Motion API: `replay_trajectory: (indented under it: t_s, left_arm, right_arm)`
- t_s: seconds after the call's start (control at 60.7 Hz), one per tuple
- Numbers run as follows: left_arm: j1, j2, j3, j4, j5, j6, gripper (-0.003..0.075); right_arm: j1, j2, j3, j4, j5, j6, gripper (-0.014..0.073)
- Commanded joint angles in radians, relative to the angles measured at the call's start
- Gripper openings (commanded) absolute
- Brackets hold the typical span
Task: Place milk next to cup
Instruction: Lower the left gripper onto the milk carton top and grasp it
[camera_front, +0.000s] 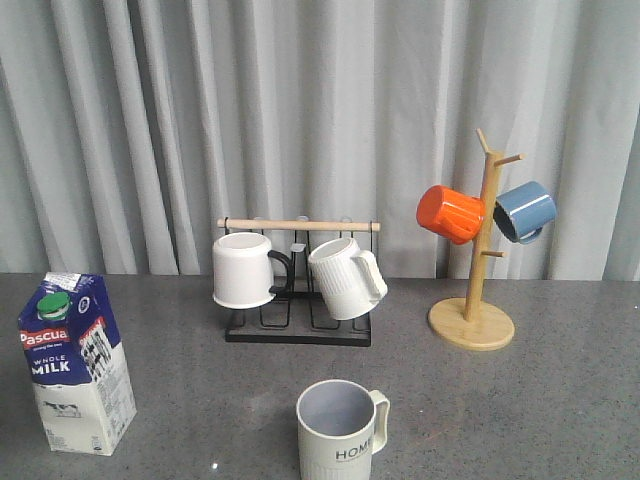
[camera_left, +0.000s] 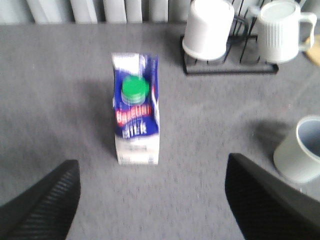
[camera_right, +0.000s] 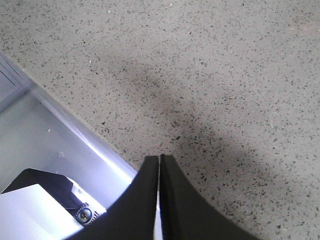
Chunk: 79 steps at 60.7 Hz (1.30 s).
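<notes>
A: Where is the milk sitting right now?

B: It is standing upright at the lower left of the front view, well apart from the cup, which is sitting at the bottom centre with its handle pointing right.

A: And which arm is looking like the nearer one?

B: The left one, I'd judge. In its wrist view the left gripper is hanging above the table with its fingers spread wide, and the carton is lying dead ahead between them, toward the upper middle of that frame. Its long axis is running vertically, green cap up, so a side-on grasp is looking sensible.

A: The right gripper?

B: Its fingers are pressing together on nothing, and it is pointing at bare speckled table near an edge. Neither carton nor cup is showing there.

A: Anything hard to make out?

B: The left wrist view is blurring, so the carton's lettering is smearing. The cup is being cut off at that frame's right edge, and its base is running off the bottom of the front view. Neither arm is showing in the front view.
</notes>
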Motion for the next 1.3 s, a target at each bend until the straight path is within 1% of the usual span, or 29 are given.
replay_trajectory:
  t_s: [0.0, 0.132, 0.28, 0.527, 1.285]
  left_arm:
    - [0.001, 0.096, -0.174, -0.014, 0.020, 0.004, 0.0578]
    - [0.001, 0.248, -0.350, -0.008, 0.095, 0.002, 0.0578]
    - [0.001, 0.369, -0.419, -0.008, 0.107, 0.002, 0.0578]
    - [0.001, 0.492, -0.420, -0.009, 0.107, 0.002, 0.0578]
    - [0.001, 0.669, -0.416, 0.019, 0.108, 0.002, 0.0578]
  right_arm:
    - [-0.002, -0.002, -0.026, 0.008, -0.039, 0.001, -0.0005]
    - [-0.002, -0.002, -0.026, 0.008, -0.035, 0.002, -0.0005]
    - [-0.002, -0.002, -0.025, 0.008, -0.035, 0.002, -0.0005]
    - [-0.002, -0.002, -0.025, 0.007, -0.035, 0.002, -0.0005]
    - [-0.002, -0.002, -0.025, 0.007, -0.034, 0.002, -0.0005]
